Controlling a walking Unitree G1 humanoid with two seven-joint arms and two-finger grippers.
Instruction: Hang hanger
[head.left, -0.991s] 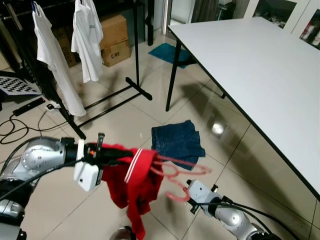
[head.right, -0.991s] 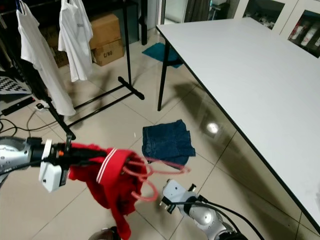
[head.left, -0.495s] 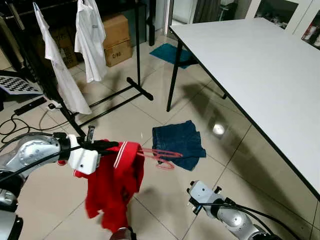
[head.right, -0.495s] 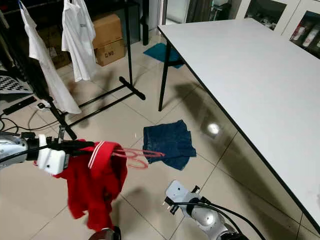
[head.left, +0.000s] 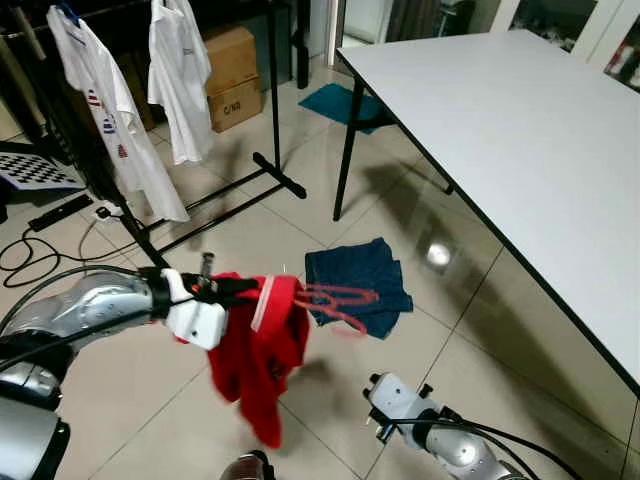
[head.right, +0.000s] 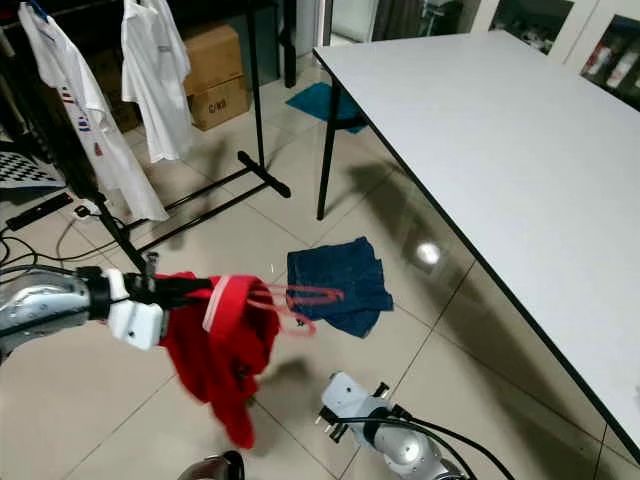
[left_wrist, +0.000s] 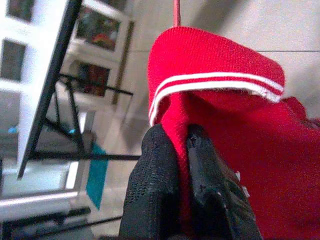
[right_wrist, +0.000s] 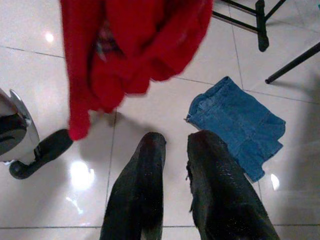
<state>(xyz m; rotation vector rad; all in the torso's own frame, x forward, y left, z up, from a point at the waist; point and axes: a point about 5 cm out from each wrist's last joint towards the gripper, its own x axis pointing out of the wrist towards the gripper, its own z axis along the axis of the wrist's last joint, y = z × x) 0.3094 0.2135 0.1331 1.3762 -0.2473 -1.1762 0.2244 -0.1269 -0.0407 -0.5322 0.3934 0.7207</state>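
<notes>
- Red shirt with a white-striped collar hangs on a pink hanger, held up in the air over the tiled floor, short of the clothes rack and on the robot's side of it.
- Left gripper holds the load: the left wrist view shows both black fingers pressed together on a fold of red fabric just below the collar stripe. The head views also show the silver arm and white wrist block leading to the cloth, with the black fingers gripping it by the collar stripe.
- Hanger's hook end sticks out of the shirt away from the rack, toward the white table; a thin pink rod above the collar is all the left wrist view gives of it.
- Right gripper is low near the floor, well short of the rack; fingers close together with a narrow gap, nothing between them.
- Right wrist view looks up the floor: red shirt dangling overhead, blue denim shorts flat on the tiles, rack feet beyond.
- Head views add two white shirts hung on the rack, cardboard boxes behind it, and a teal mat by the table leg.
</notes>
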